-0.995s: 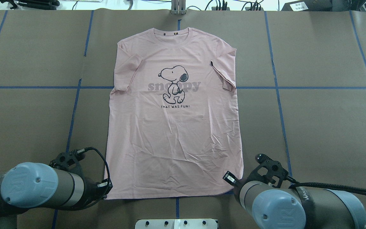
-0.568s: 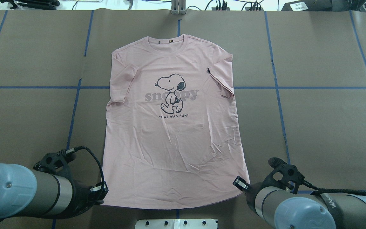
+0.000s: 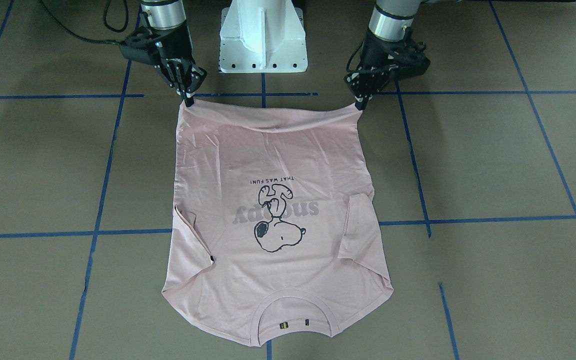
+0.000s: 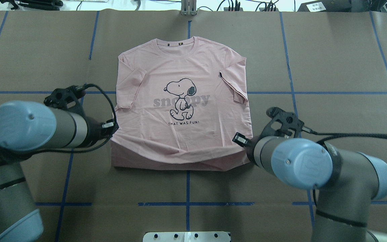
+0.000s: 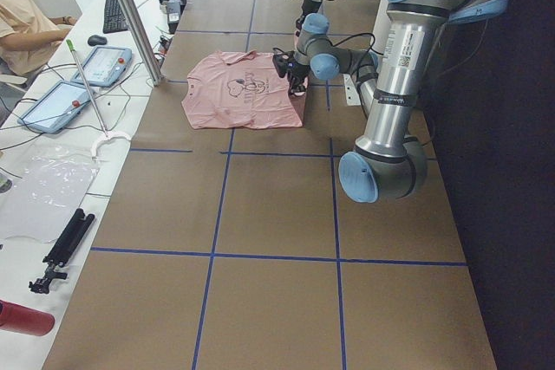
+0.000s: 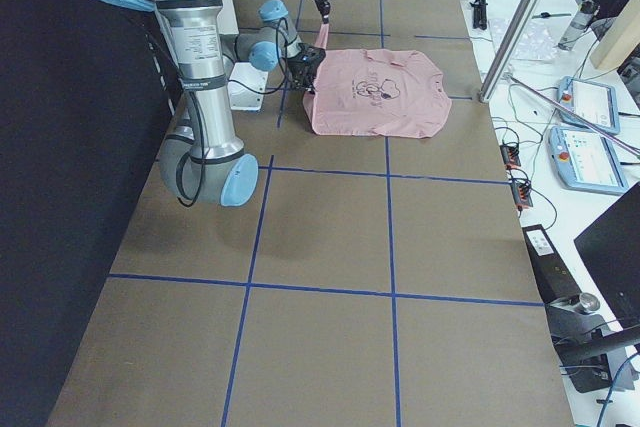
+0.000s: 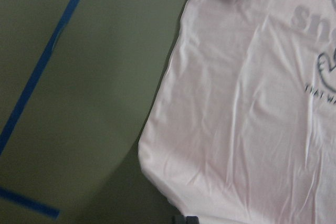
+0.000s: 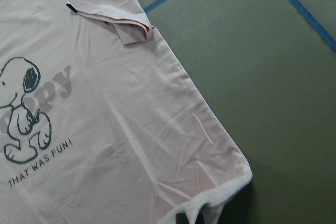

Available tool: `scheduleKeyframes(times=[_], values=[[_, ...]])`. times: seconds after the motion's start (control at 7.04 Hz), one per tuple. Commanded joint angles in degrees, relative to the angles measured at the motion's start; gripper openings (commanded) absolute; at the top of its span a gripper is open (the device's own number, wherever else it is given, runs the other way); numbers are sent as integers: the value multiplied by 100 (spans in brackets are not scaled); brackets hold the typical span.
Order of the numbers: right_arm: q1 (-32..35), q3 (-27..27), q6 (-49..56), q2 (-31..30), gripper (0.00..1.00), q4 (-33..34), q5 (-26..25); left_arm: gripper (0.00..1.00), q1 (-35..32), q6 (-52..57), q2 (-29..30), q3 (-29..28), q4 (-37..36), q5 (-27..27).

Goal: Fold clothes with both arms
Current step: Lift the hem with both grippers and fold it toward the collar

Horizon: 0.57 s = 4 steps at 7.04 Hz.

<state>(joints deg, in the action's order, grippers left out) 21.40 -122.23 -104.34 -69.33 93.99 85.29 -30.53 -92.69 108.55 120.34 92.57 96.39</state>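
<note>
The left gripper point(image 3: 361, 104) pinches the T-shirt's point(image 3: 273, 165) left hem corner, and the right gripper point(image 3: 187, 100) pinches its right one. The T-shirt spreads forward from them on the table point(image 3: 493, 165), collar point(image 3: 295, 301) farthest away.

- Overhead view: high behind the robot, facing forward and down, wide.
- Front view: across the desk point(image 3: 493, 160), facing the robot, steeply down.
- Two end views: far off, looking along the desk.
- Wrist views: close, looking down past the left tool point(image 3: 360, 104) and the right tool point(image 3: 188, 101).
- Shared: the T-shirt point(image 4: 180, 134) shows in all views. Each wrist view shows only the part beside its own tool.
</note>
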Motion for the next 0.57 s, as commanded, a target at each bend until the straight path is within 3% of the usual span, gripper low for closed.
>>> scheduleKeyframes(times=[0.0,0.14,0.28,0.43], values=[[1273,943,1295,472,0,-21,671,0,-898,785,465,-992,389,-191],[1635,1329,1693,595,0,-30,821,0,-1085,1014,482,-1030,497,-199],[1752,2133,1724,1188,0,-65,831,0,-1121,1025,526,-1161,525,-278],[1936,2916,1706,1689,0,-448,979,0,-1156,1034,840,-1693,690,-461]])
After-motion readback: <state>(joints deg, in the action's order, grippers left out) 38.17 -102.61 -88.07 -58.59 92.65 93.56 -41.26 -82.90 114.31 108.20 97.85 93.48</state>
